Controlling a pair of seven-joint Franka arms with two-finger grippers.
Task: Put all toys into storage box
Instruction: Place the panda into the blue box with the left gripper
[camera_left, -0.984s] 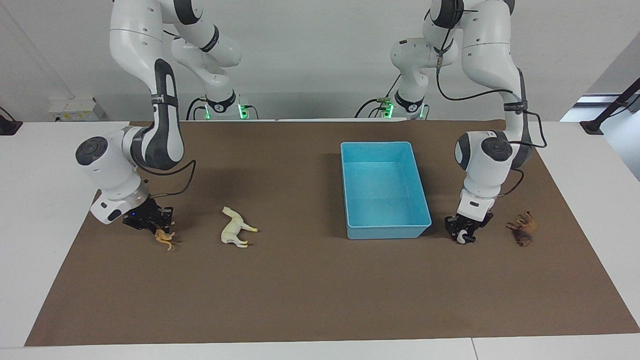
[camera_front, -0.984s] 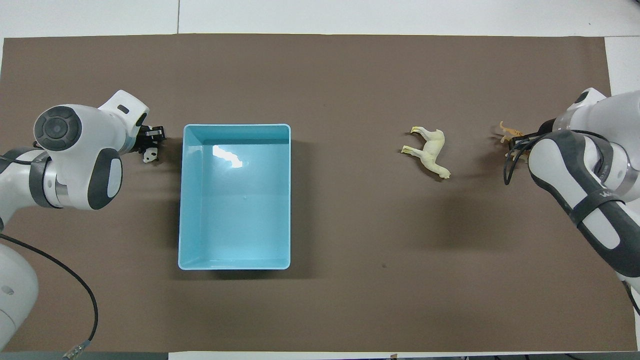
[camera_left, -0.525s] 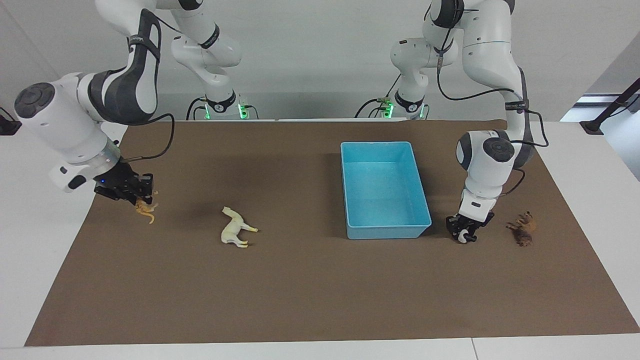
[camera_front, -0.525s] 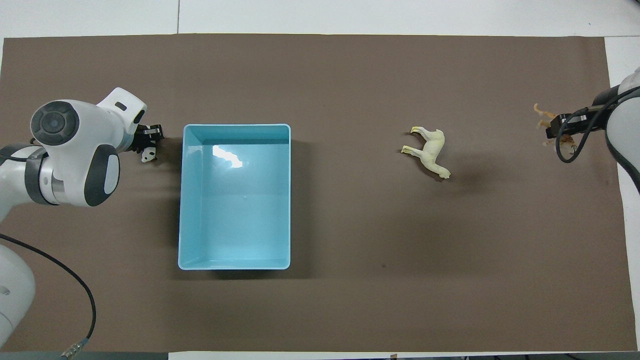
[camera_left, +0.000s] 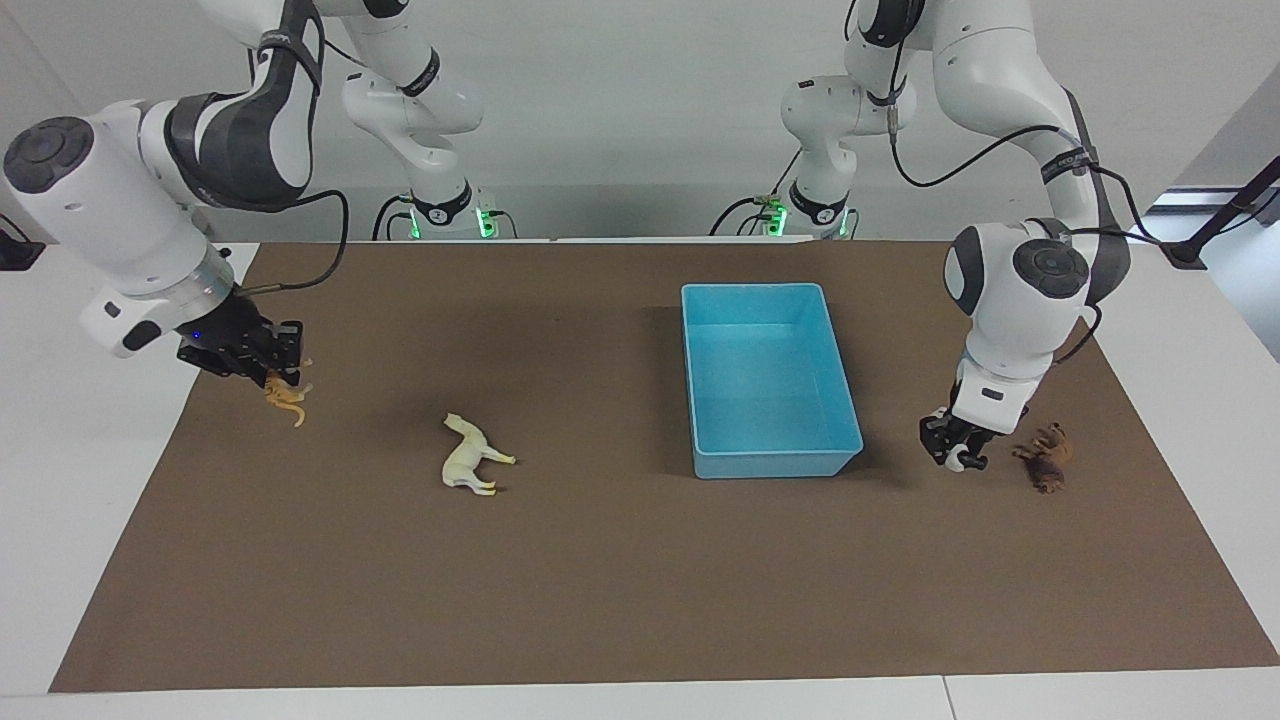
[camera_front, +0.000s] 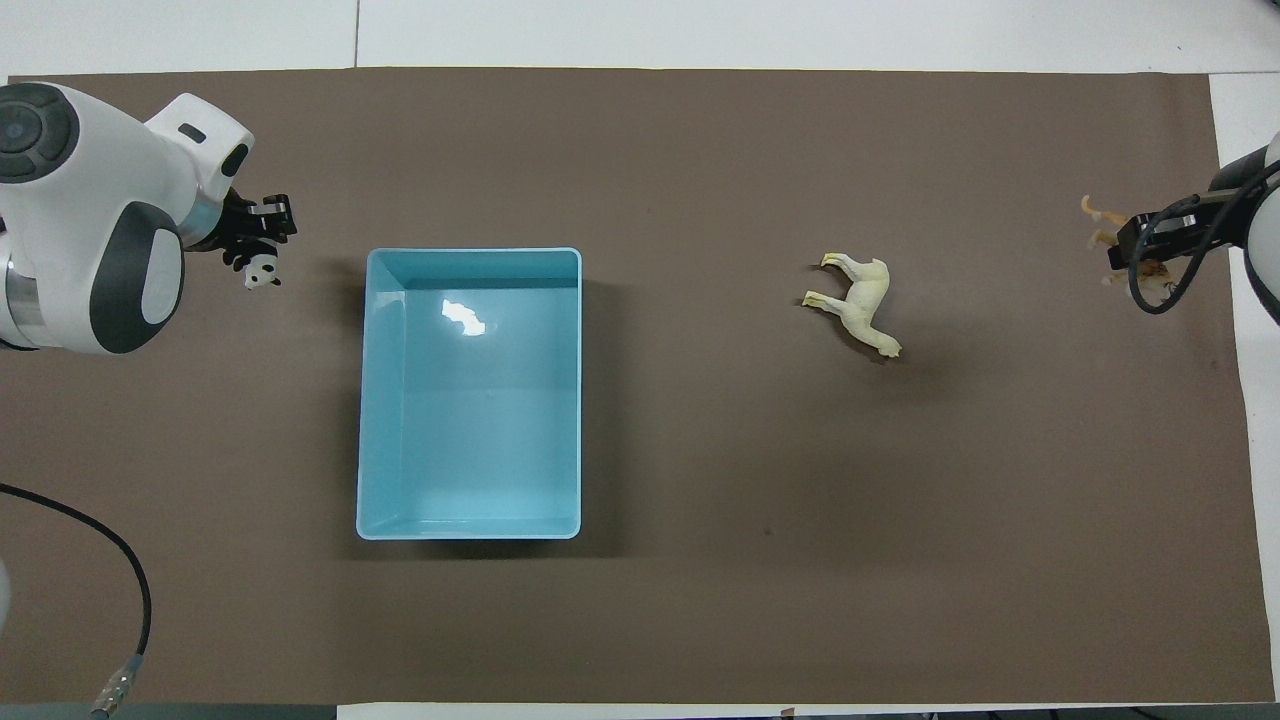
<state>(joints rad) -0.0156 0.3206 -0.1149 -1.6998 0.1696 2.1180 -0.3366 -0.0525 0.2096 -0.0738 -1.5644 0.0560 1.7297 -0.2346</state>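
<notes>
Toys: two lifted, two lying on the brown mat; light blue plastic storage box empty.
Facing view: right gripper clenched the orange striped tiger above the mat; left gripper clasped the black-and-white panda beside the brown lion. Overhead view: cream-white horse lay toward the right arm's end.

Light blue box, cream horse, orange tiger, black-and-white panda, brown lion.
</notes>
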